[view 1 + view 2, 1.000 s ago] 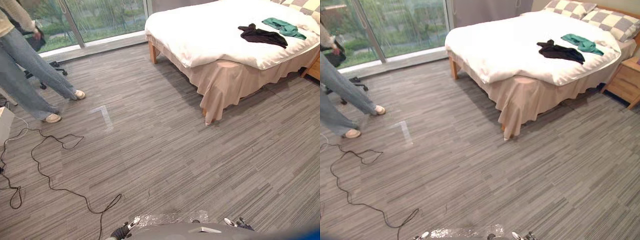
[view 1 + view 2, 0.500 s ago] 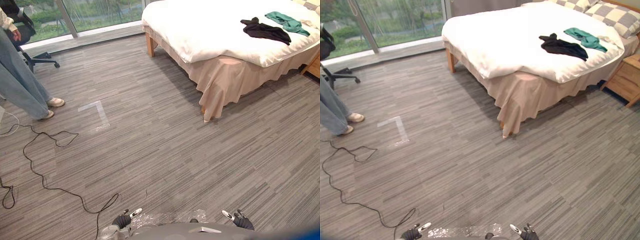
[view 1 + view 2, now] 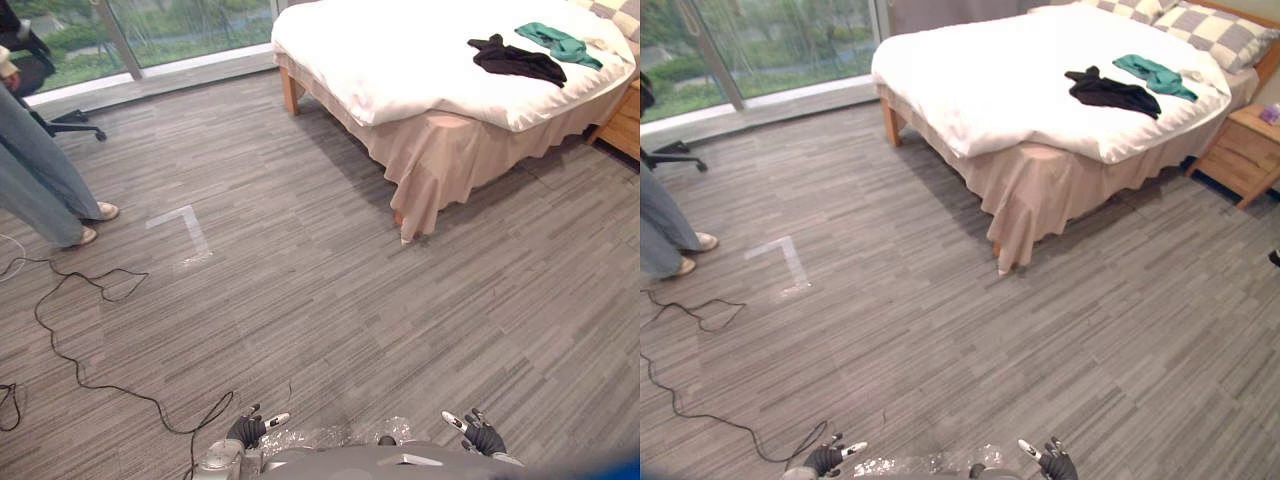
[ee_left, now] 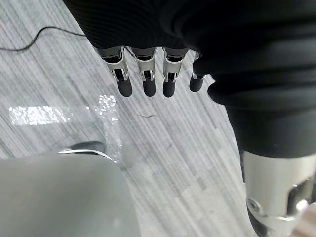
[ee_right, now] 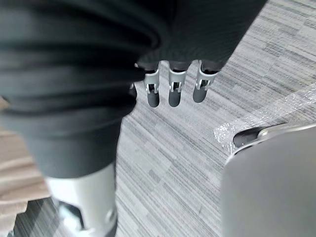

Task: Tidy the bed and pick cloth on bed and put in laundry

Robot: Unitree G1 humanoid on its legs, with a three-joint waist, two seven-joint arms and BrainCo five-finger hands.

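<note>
Left hand [image 3: 243,431]: fingers [image 4: 147,85] straight and relaxed, spread side by side, holding nothing. Only floor [image 3: 330,300] is past the tips. Right hand [image 3: 485,438]: fingers [image 5: 173,96] likewise straight and empty, hanging over the floor. Both hands are low at the robot's sides, well apart from the bed [image 3: 400,60].

Bed: white duvet, beige skirt [image 3: 450,160] hanging at the foot corner. Black cloth [image 3: 515,62] lies crumpled on the duvet near the bed's near side edge, toward the head end. Green cloth [image 3: 555,42] lies just beside it, closer to the checked pillows [image 3: 1210,25]; cannot tell if the two touch.

Surroundings: wooden nightstand [image 3: 1240,150] at the head corner, and a white tape mark [image 3: 185,230] on the floor. A person [image 3: 40,170] in jeans stands at the left by an office chair [image 3: 45,85].
</note>
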